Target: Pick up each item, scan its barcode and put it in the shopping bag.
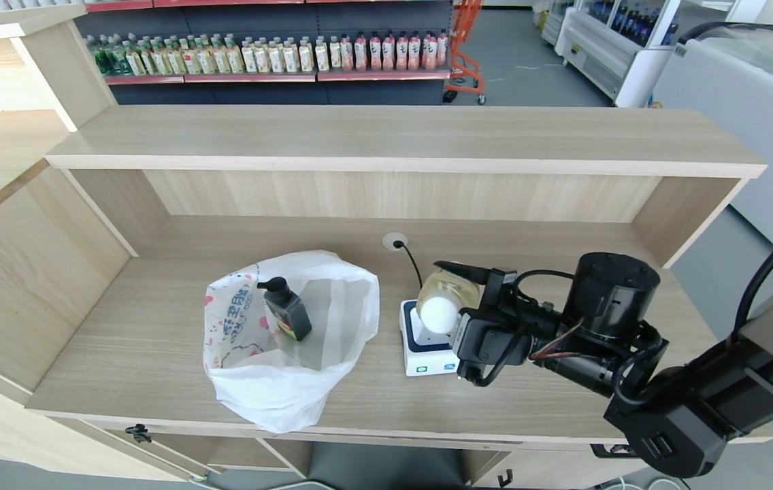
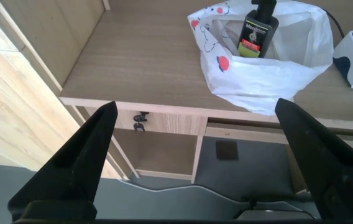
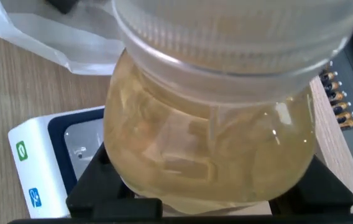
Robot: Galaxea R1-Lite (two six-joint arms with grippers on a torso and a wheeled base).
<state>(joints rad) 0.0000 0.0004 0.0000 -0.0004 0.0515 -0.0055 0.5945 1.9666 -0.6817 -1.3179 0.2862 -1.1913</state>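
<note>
Right gripper (image 1: pixel 460 306), jaws clamped on the clear jar (image 3: pixel 214 143) of yellowish liquid, holds it tilted just above the scanner (image 1: pixel 420 344) mid-counter (image 1: pixel 155 340), presumably to show its barcode; the shopping bag (image 1: pixel 332 299) near the front edge contains a black pump bottle (image 1: pixel 286 309); left gripper (image 2: pixel 195 162) hangs wide open off that edge.

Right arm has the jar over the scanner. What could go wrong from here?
1. The jar is smooth and round, held tilted in the right gripper above the scanner; it may slip or turn.
2. The shopping bag is limp with a pump bottle inside; the jar might snag the rim or knock the bottle.
</note>
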